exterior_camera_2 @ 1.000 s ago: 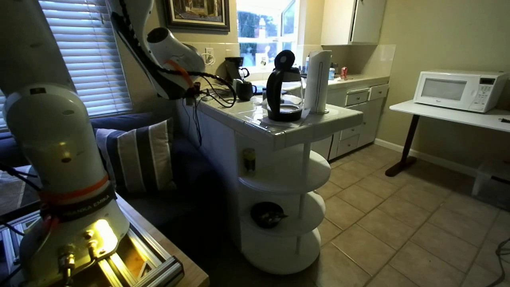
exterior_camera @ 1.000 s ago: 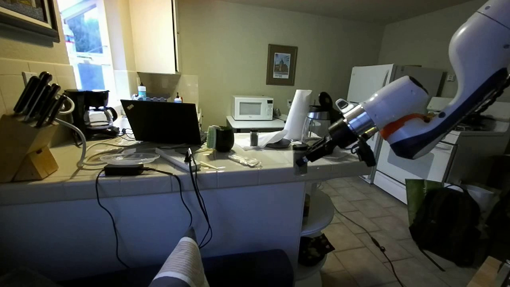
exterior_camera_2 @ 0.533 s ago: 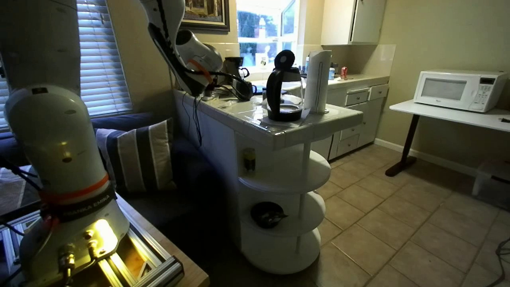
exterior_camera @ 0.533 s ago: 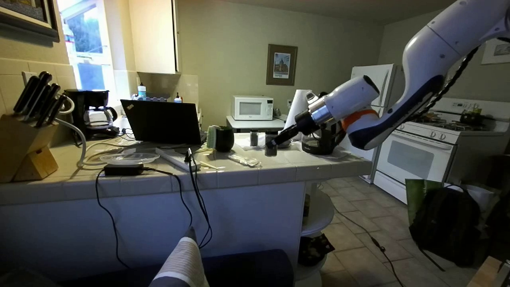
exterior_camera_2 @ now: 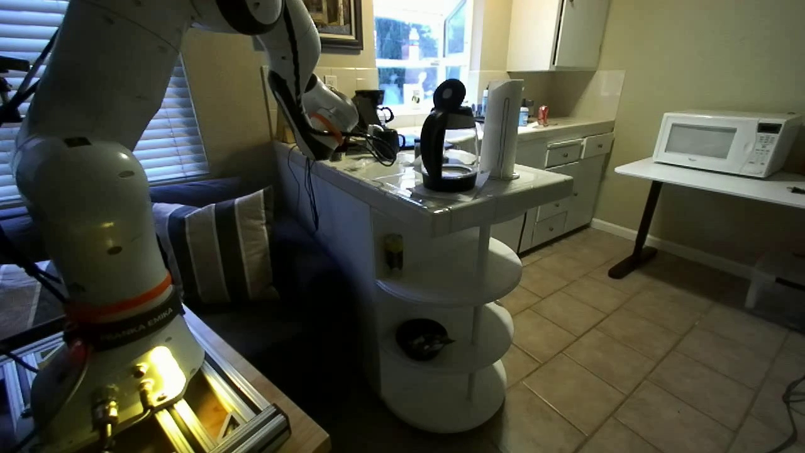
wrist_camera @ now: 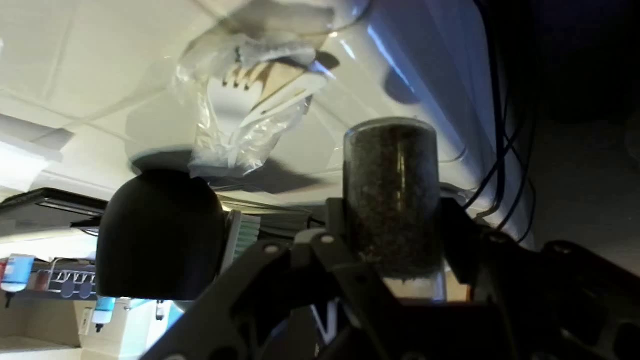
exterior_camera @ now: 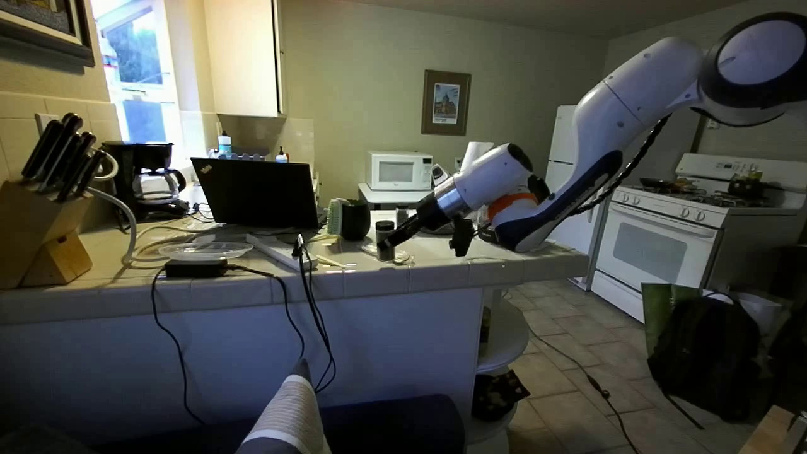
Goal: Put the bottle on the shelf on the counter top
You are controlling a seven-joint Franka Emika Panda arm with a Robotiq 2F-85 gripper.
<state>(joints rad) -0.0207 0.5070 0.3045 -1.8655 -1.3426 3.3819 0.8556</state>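
Observation:
The bottle (exterior_camera: 385, 239) is a small clear jar with a dark cap and dark speckled contents. My gripper (exterior_camera: 387, 246) is shut on it and holds it roughly upright. In the wrist view the gripper (wrist_camera: 392, 215) comes from below, with a finger on each side of the bottle (wrist_camera: 392, 165). The bottle is above the counter top (exterior_camera: 441, 277), near its front edge and the wrapped cutlery; the counter top also shows in the wrist view (wrist_camera: 100, 75). White round shelves (exterior_camera_2: 453, 277) stand at the counter's end. In that exterior view the arm and cables hide the gripper.
A black mug (exterior_camera: 356, 221) and green brush (exterior_camera: 335, 217) stand left of the bottle, with a laptop (exterior_camera: 258, 192) behind. Wrapped cutlery (wrist_camera: 245, 100) lies close by. A similar jar (exterior_camera: 402, 214) stands behind. A carafe (exterior_camera_2: 449, 179) and paper roll (exterior_camera_2: 503, 129) stand near the counter's end.
My gripper has carried the bottle leftward in an exterior view, away from the counter's shelf end and towards the mug. The arm has reached further out over the counter.

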